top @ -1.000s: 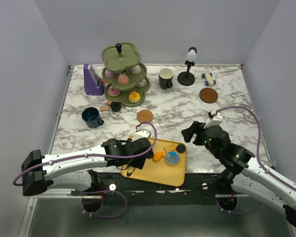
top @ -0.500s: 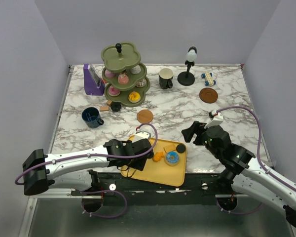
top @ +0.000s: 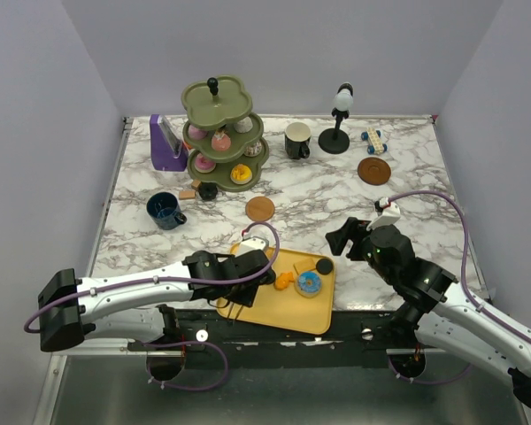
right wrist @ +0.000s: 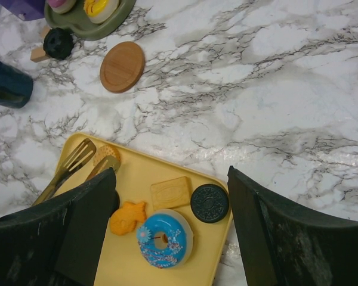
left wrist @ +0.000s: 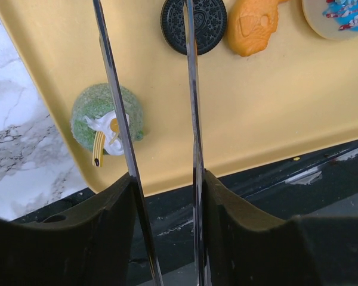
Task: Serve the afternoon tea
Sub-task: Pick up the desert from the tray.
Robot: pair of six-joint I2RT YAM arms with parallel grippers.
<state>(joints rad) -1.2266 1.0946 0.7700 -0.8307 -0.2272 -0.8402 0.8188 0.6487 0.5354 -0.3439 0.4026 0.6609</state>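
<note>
The treats are set out on the yellow tray (top: pixel 279 312) at the table's near edge: a green cupcake (left wrist: pixel 106 122) just beside the tongs (left wrist: pixel 116 89), with the black sandwich biscuit (top: pixel 324 266), orange biscuit (top: pixel 284 281) and blue doughnut (top: pixel 308 282) further along. The tongs are clamped in the left gripper (left wrist: pixel 166 179), blades parted and nothing caught, presumably for reach. The right gripper (top: pixel 346 237) is held spread over bare marble beside the tray. Toward the olive-green stand (top: pixel 223 133), well apart, only a coaster (top: pixel 259 208) is met.
</note>
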